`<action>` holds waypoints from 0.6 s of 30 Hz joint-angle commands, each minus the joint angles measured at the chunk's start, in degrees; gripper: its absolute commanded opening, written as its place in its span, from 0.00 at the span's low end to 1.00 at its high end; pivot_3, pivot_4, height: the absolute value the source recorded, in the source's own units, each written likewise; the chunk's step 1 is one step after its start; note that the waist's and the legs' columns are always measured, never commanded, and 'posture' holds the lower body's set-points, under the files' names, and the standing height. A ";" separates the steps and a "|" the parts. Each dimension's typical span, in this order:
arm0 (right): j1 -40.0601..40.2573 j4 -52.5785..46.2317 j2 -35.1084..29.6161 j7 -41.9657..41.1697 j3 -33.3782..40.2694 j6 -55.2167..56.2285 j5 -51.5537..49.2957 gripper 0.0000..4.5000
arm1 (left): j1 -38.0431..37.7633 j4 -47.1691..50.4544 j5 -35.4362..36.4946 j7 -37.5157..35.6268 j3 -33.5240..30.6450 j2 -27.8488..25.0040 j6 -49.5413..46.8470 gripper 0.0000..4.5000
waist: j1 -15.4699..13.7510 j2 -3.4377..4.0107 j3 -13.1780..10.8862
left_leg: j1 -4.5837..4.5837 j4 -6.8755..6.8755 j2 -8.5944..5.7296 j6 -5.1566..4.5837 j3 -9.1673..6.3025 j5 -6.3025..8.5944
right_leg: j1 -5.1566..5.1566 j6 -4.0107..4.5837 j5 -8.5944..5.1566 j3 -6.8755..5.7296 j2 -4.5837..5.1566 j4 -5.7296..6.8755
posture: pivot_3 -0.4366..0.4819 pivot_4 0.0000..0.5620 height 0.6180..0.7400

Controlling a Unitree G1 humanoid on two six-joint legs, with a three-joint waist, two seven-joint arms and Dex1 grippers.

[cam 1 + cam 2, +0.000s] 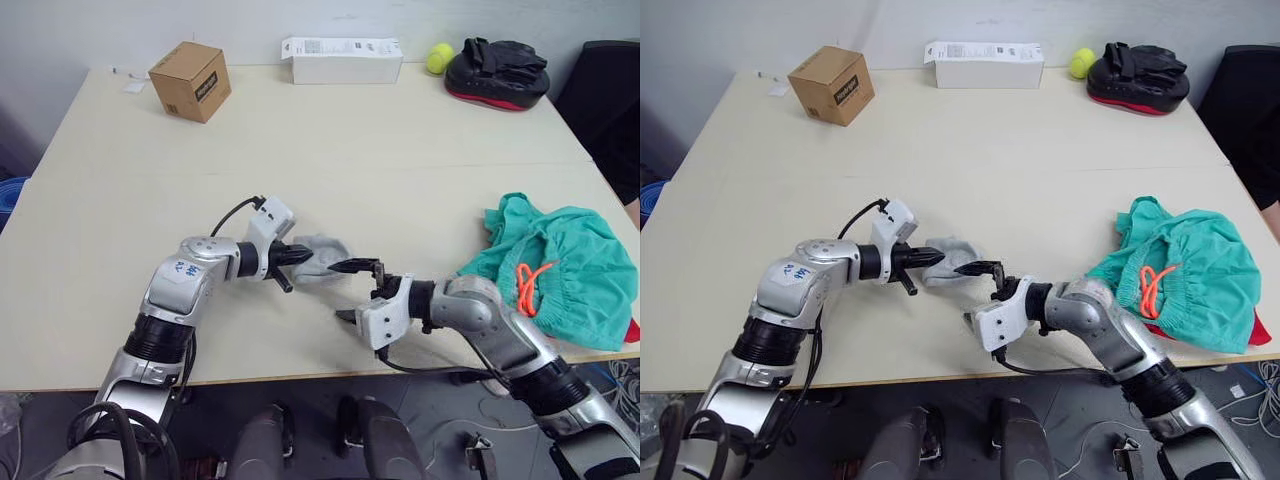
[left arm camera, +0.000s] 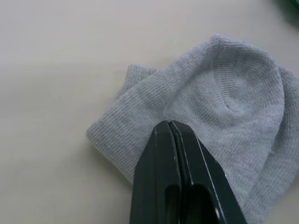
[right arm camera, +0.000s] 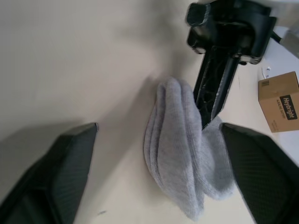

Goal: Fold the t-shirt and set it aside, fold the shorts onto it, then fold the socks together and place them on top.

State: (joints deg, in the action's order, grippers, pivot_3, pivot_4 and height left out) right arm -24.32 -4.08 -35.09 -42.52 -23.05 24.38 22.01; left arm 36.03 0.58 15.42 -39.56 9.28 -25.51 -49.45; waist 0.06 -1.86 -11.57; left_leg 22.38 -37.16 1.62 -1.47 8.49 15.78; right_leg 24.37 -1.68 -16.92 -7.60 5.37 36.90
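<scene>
Two grippers are met at the socks near the table's front edge. The left gripper is pinched shut on the folded grey bundle; the right gripper is held spread, just beside it. Light, soft, limp knit is judged; the layered fold is best pinched. Farther right, the shorts are heaped over the t-shirt.

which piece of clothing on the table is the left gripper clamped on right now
The socks, the small light grey bundle at the table's middle; the left gripper is shut on them. The teal-green shorts lie apart by the right edge.
</scene>
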 commanded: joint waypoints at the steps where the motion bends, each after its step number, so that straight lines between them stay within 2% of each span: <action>1: -3.16 6.04 1.76 5.46 -1.81 3.19 6.89 0.99 | -0.09 1.83 0.34 0.22 -0.10 0.14 -0.48 0.00 | 0.15 0.00 0.00 | -0.02 -0.01 0.00 0.00 0.01 0.00 | -0.01 0.00 0.00 0.02 0.00 0.01 | 0.48 0.27 1.00; 7: -9.38 18.37 5.80 13.43 -4.68 3.70 14.53 0.99 | 0.29 1.31 0.02 0.29 -0.19 -0.23 -0.24 0.00 | 0.17 -0.01 0.01 | -0.10 -0.01 0.02 0.15 0.01 -0.25 | -0.02 0.06 0.02 0.03 0.00 0.16 | 0.48 0.27 1.00; 12: -12.30 26.39 7.06 15.94 -6.15 2.16 15.93 0.99 | 0.20 1.16 -0.07 0.32 -0.38 -0.47 0.03 0.00 | 0.20 -0.03 0.03 | -0.20 -0.01 0.01 0.19 -0.02 -0.33 | -0.09 0.13 0.04 0.05 0.00 0.23 | 0.48 0.27 1.00; 15: -12.45 28.55 7.61 14.52 -6.51 1.40 13.87 0.86 | -0.05 1.24 -0.17 0.41 -0.51 -0.63 0.29 0.00 | 0.15 -0.04 0.04 | -0.30 -0.01 0.01 0.20 -0.03 -0.33 | -0.20 0.13 0.04 0.05 0.00 0.23 | 0.48 0.27 1.00; 18: -11.86 29.06 7.63 12.58 -6.27 0.90 12.13 0.63 | -0.18 1.21 -0.25 0.55 -0.82 -0.84 0.54 0.00 | 0.06 -0.04 0.04 | -0.31 -0.02 -0.01 0.22 -0.07 -0.31 | -0.26 0.13 0.05 0.05 0.01 0.20 | 0.48 0.27 1.00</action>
State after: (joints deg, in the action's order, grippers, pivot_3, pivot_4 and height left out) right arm -37.78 19.30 -26.51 -27.40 -28.99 29.77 33.09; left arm 35.91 1.04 15.31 -39.06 9.37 -25.73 -49.80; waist 0.12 -1.90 -11.53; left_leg 22.07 -37.18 1.61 -1.23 8.40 15.47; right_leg 24.10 -1.55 -16.88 -7.55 5.38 37.09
